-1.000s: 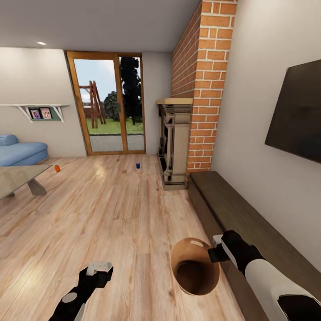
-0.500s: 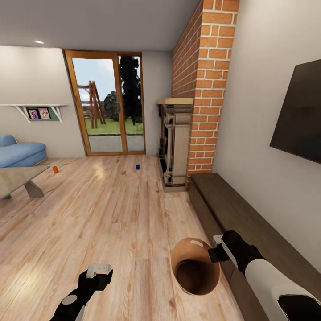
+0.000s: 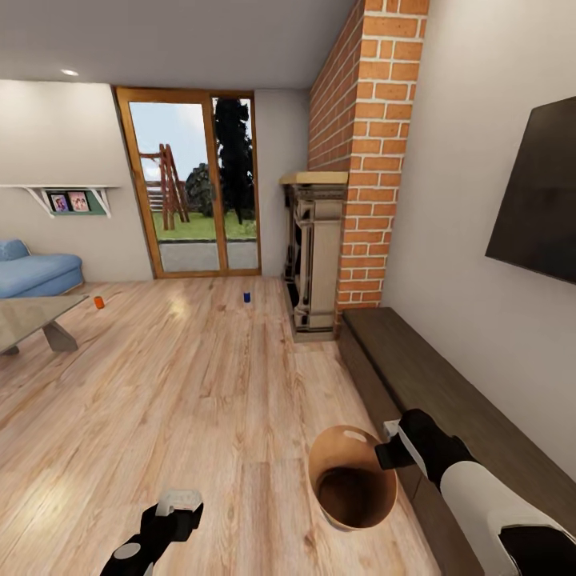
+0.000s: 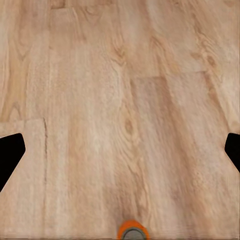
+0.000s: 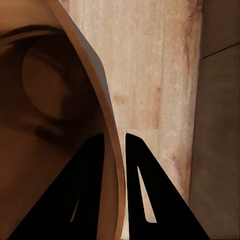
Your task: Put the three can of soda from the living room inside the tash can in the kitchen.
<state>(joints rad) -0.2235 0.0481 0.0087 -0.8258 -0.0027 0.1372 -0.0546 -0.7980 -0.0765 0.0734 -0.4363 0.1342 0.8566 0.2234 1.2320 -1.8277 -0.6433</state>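
Note:
In the head view, an orange can of soda (image 3: pixel 99 302) stands on the living room's wood floor far off at the left. A dark blue can (image 3: pixel 247 297) stands near the glass doors. The tash can (image 3: pixel 352 478) hangs low at the right with its brown inside facing me. My right gripper (image 3: pixel 390 452) is shut on its rim. The right wrist view has the fingers (image 5: pixel 90 165) astride the tash can's wall (image 5: pixel 60 100). My left gripper (image 3: pixel 178 512) is open above the floor. Its wrist view shows an orange-rimmed can top (image 4: pixel 133 233) at the frame's edge, beyond the spread fingertips (image 4: pixel 10 155).
A low dark wood bench (image 3: pixel 448 400) runs along the right wall under a black TV (image 3: pixel 536 200). The brick fireplace (image 3: pixel 316 256) stands ahead on the right. A coffee table (image 3: pixel 32 316) and blue sofa (image 3: pixel 36 272) sit at the left. Open wood floor lies between.
The whole view has shifted slightly, so the camera moved. My left gripper sits a little lower in the picture. The right gripper still holds the tash can.

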